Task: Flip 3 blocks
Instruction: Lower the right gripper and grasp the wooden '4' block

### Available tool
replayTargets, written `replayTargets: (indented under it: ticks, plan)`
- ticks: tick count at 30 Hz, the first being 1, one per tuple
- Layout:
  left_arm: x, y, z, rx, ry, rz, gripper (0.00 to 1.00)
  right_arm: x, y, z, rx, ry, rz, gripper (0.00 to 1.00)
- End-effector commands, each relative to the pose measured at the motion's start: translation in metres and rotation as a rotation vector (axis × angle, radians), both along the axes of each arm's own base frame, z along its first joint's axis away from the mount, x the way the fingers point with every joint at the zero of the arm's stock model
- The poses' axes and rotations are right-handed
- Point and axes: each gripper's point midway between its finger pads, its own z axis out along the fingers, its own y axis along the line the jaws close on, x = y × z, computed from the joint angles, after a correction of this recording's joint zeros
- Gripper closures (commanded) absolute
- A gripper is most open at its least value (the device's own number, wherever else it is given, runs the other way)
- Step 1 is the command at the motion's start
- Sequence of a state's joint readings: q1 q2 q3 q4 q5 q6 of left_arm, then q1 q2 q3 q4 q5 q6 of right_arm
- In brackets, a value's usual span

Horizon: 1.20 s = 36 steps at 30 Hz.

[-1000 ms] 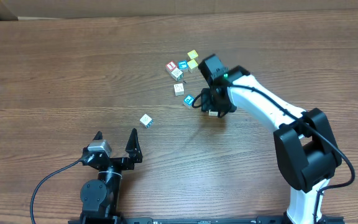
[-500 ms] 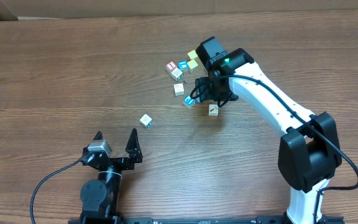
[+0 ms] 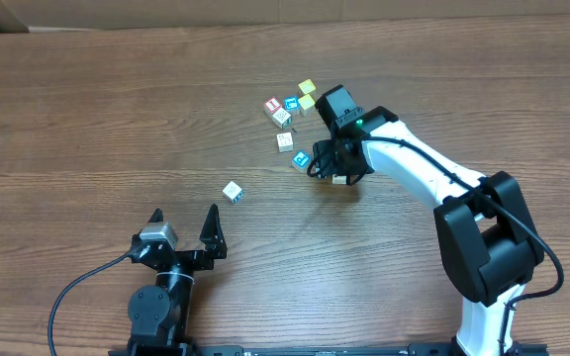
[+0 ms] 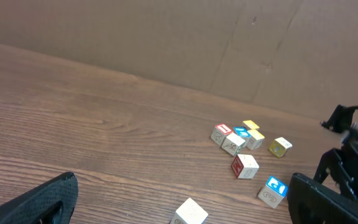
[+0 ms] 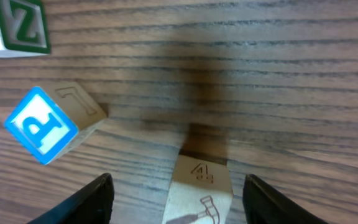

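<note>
Right gripper [image 5: 178, 190] straddling the hammer block [image 5: 201, 186]
Jaws apart, block centred between them, untouched. I'd pinch its sides squarely, then roll. Left gripper [image 3: 184, 225] gapes wide.

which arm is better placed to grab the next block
Right: the right hand is open astride the pale block, beside the blue-and-white block. The left hand is open, far from every block.
</note>
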State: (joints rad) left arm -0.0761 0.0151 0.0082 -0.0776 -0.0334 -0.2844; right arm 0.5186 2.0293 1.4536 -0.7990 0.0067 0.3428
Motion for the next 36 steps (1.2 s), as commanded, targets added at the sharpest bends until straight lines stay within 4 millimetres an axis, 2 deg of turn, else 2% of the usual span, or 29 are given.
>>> replayTargets:
  ticks: [1, 4, 9, 13, 22, 30, 36]
  plan:
    - [-0.0003, -0.0002, 0.0012, 0.014, -0.010, -0.005, 0.00, -0.0018, -0.0019, -0.0074, 0.003, -0.007, 0.002, 0.39]
    - [-0.0003, -0.0002, 0.0011, 0.014, -0.009, -0.005, 0.00, -0.0068, -0.0045, -0.0146, -0.003, 0.005, 0.002, 0.51]
    - [-0.0003, -0.0002, 0.0012, 0.014, -0.010, -0.005, 0.00, -0.0071, -0.0046, -0.0151, -0.002, 0.004, 0.002, 0.52]
    - [-0.0003, -0.0002, 0.0011, 0.014, -0.009, -0.005, 0.00, -0.0058, -0.0041, -0.0139, 0.000, 0.000, 0.002, 0.62]
    - [-0.0003, -0.0002, 0.0012, 0.014, -0.010, -0.005, 0.00, -0.0071, -0.0031, -0.0138, 0.005, 0.007, 0.004, 0.61]
    - [-0.0003, -0.0002, 0.0011, 0.014, -0.009, -0.005, 0.00, -0.0085, -0.0038, -0.0142, 0.002, 0.013, 0.004, 0.66]
    - [-0.0003, -0.0002, 0.0012, 0.014, -0.010, -0.005, 0.00, -0.0087, -0.0039, -0.0143, 0.002, 0.014, 0.003, 0.73]
